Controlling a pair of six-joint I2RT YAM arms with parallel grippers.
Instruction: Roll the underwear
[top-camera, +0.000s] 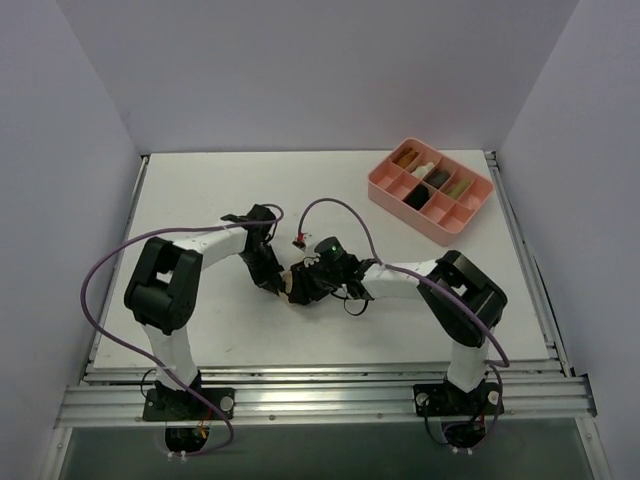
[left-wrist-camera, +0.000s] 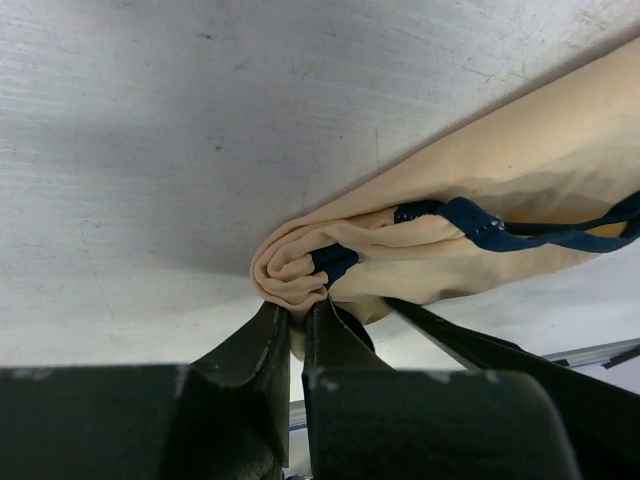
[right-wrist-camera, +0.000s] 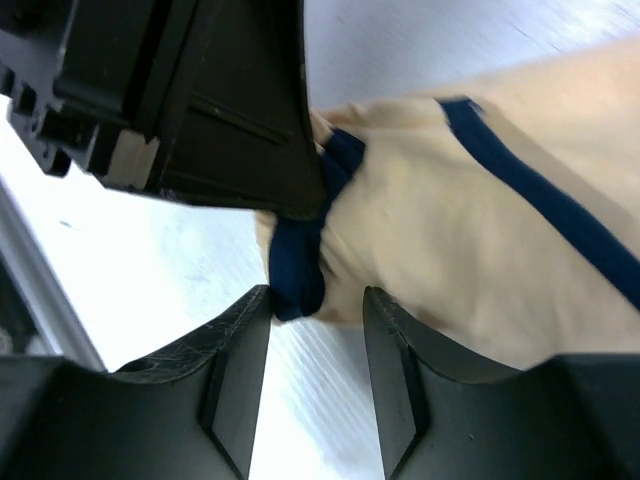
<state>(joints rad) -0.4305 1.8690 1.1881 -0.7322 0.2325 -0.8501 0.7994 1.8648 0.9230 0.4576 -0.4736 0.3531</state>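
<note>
The underwear is tan cloth with dark blue trim, partly rolled into a tight bunch at one end. In the top view it is mostly hidden between the two grippers at the table's middle. My left gripper is shut on the rolled end of the underwear. My right gripper is open; its fingers sit just short of the cloth, beside a fold of dark trim. The left gripper's black body is close above it.
A pink divided tray with dark and cream rolled cloths stands at the back right. The purple cables loop over the table by both arms. The table's raised metal rail runs along the near edge.
</note>
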